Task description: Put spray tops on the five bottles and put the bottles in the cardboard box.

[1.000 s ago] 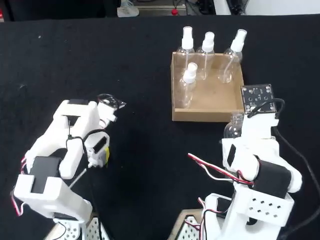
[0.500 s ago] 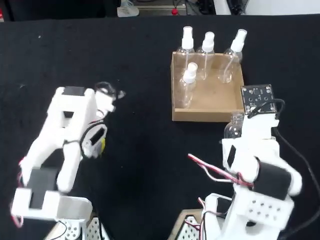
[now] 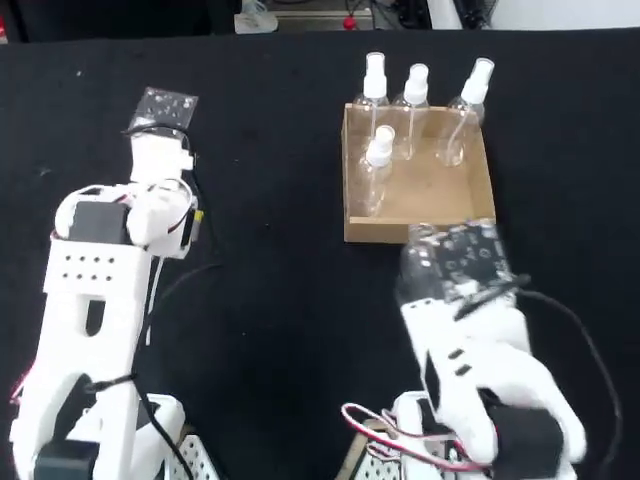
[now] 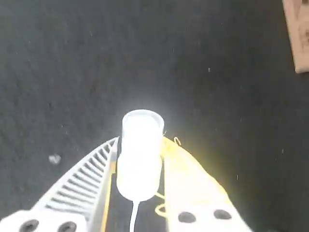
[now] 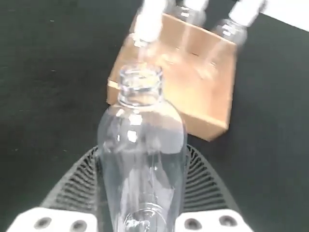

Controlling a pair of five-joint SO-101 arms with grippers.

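My left gripper is shut on a white spray top, whose thin tube hangs down between the fingers, above bare black table. In the high view the left arm stands at the table's left side. My right gripper is shut on a clear bottle with an open neck and no top. The right arm sits just in front of the cardboard box. Several bottles with spray tops stand upright in the box, which also shows behind the held bottle as the cardboard box.
The black tabletop lies between the two arms. A corner of the cardboard box shows off to one side of the left gripper. Cables and small items lie beyond the table's far edge.
The left arm has lifted and swung toward the far left of the table, with the spray top. The right arm has shifted left, to in front of the box, with the bottle.
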